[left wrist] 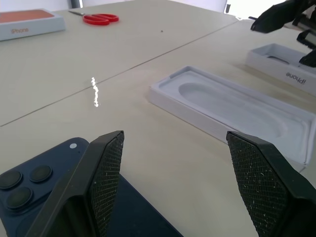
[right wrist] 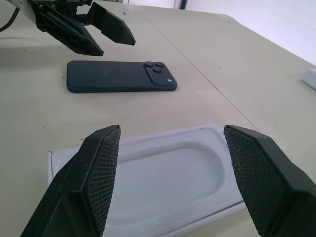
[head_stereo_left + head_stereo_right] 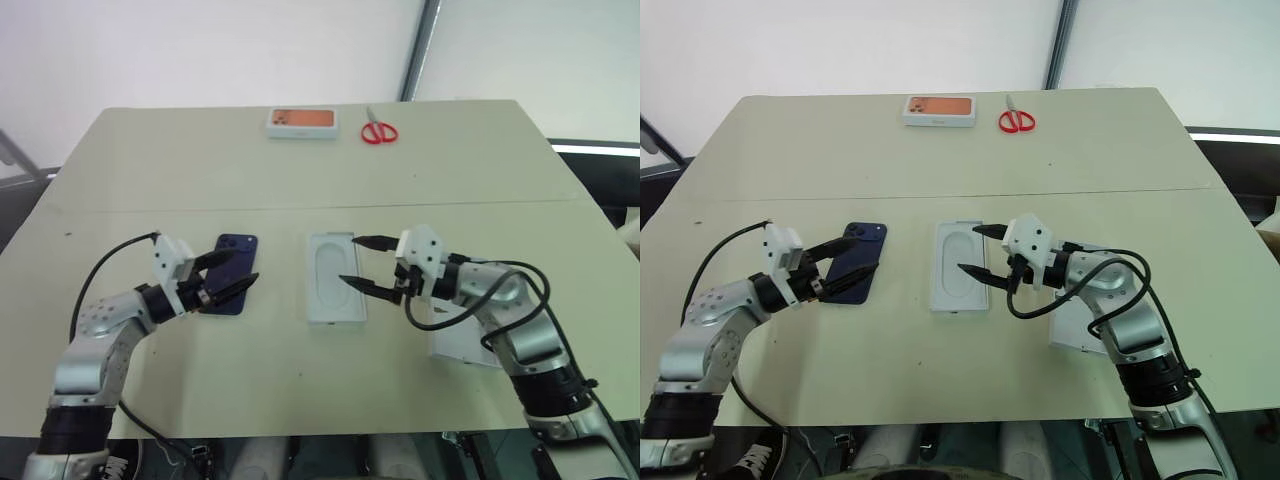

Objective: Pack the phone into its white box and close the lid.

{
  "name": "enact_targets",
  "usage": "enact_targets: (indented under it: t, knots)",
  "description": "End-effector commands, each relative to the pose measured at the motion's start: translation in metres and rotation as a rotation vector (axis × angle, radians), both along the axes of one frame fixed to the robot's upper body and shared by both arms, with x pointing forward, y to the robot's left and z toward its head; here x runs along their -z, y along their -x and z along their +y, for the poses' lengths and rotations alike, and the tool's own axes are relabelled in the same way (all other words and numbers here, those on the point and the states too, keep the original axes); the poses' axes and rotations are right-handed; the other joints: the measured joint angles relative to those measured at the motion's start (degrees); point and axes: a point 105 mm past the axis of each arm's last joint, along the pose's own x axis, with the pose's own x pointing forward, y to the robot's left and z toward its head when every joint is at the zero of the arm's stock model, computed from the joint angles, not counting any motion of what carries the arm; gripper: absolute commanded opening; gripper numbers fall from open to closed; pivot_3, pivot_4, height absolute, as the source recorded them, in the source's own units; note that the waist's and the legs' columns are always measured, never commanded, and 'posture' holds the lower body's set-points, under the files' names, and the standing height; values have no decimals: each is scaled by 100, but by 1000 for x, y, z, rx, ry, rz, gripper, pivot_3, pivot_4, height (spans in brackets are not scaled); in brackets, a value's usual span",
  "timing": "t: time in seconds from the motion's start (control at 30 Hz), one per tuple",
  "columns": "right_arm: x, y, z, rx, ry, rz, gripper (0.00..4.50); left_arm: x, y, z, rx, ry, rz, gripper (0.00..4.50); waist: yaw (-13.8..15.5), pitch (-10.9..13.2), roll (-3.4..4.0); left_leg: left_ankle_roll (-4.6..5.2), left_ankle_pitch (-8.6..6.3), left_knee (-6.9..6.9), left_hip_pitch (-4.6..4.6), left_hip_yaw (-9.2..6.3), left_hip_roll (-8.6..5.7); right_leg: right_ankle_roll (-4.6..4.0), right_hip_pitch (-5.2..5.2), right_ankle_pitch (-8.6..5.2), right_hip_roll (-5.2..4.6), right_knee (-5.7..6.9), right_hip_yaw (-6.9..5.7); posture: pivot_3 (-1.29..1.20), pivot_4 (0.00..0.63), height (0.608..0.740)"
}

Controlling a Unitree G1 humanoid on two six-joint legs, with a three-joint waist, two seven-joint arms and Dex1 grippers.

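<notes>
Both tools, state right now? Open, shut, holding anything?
Left tool: open, empty, over the slim dark navy-blue phone.
Right tool: open, empty, at the flat white insert with rounded recess.

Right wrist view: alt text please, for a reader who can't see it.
The right gripper hangs open over a white insert with a rounded recess. Beyond it the phone lies camera side up on the table, with the open left gripper just above its far end.
</notes>
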Motion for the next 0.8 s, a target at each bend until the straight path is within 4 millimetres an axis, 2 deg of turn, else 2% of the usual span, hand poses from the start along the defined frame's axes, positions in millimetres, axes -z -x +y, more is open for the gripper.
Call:
enact_targets:
  t: [0.03, 0.23, 0.33, 0.43, 0.5, 0.53, 0.67, 0.8]
  knots:
    - [-3, -9, 8, 17, 22, -2, 3514, -17, 9, 5, 4, 25, -70, 3492, -4, 0, 0, 0, 0, 0, 0, 0, 1, 0, 0, 0, 1, 1, 0, 0, 150, 740]
    - [9, -12, 26, -14, 93, 11, 3514, -14, 6, -3, -4, 12, -98, 3492, 9, 0, 0, 0, 0, 3, 2, 0, -1, 0, -1, 0, 5, 1, -3, 0, 150, 740]
    - [19, -20, 27, 8, 138, 46, 2716, -17, 4, -10, 3, 21, -114, 3550, 8, -1, 0, 0, 0, 5, 3, -1, -3, 1, -2, 0, 6, 1, -5, 0, 150, 740]
    - [21, -30, 26, 41, 152, 40, 1347, -20, 4, -10, -1, 29, -120, 3550, 3, -1, 0, 0, 0, 4, 3, -1, -3, 1, -3, 1, 8, 2, -5, 0, 150, 740]
    - [26, -33, 26, 50, 185, 34, 256, -19, 6, -10, 1, 17, -122, 3550, -1, 0, 0, 0, 0, 4, 3, 1, -3, 1, -1, 1, 9, 4, -4, 0, 150, 740]
    - [29, -34, 26, 51, 206, 27, 45, -18, 6, -10, 2, 12, -122, 3550, -8, -1, 0, 0, 0, 3, 3, 1, -3, 1, -1, 1, 9, 4, -4, 0, 150, 740]
    - [44, -25, 34, -3, 258, 34, 45, -14, 8, -12, 3, 8, -113, 3550, -13, -1, 1, 0, 1, 0, 2, 3, -1, 1, -1, 1, 12, 7, -2, 0, 150, 740]
    - [49, -21, 29, -18, 304, 36, 45, -14, 8, -14, 3, 10, -114, 3550, -2, -1, 1, 0, 1, 3, 3, 3, -1, 1, -2, 1, 12, 8, -2, 0, 150, 740]
